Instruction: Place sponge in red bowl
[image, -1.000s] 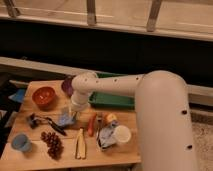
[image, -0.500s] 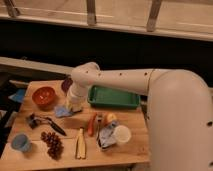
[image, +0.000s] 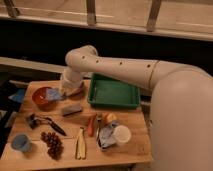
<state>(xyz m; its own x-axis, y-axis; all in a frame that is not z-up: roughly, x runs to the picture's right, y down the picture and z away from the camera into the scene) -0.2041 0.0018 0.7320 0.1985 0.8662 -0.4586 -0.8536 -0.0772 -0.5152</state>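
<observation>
Arm: the large white robot arm (image: 125, 67) reaches from the right of the scene across the far side of the table, its wrist bent down at the left.
Table: the light wooden table (image: 130, 150) carries everything.
Tray: the green rectangular plastic tray (image: 114, 92) sits at the far middle, just right of the wrist.
Bowl: the round red bowl (image: 41, 98) stands at the far left of the table, just left of the wrist.
Gripper: the gripper (image: 64, 91) is in the air, right of the bowl, largely hidden by the pale wrist; the fingers are closed.
Sponge: the pale blue patch over the bowl looks like the blue sponge (image: 52, 93), still held in the gripper, in the air.
Smaller things: a grey rectangular block (image: 72, 110) lies near the bowl; a bunch of dark grapes (image: 52, 144), a yellow banana (image: 80, 145), a white cup (image: 121, 134) and a blue cup (image: 19, 142) lie along the near side.
Step in hand: judged as lifting and carrying the sponge to the bowl.
Doing it well: keep the sponge inside the rim, let go low so it does not bounce out, then lift straight up without nudging the bowl or the grey block.
</observation>
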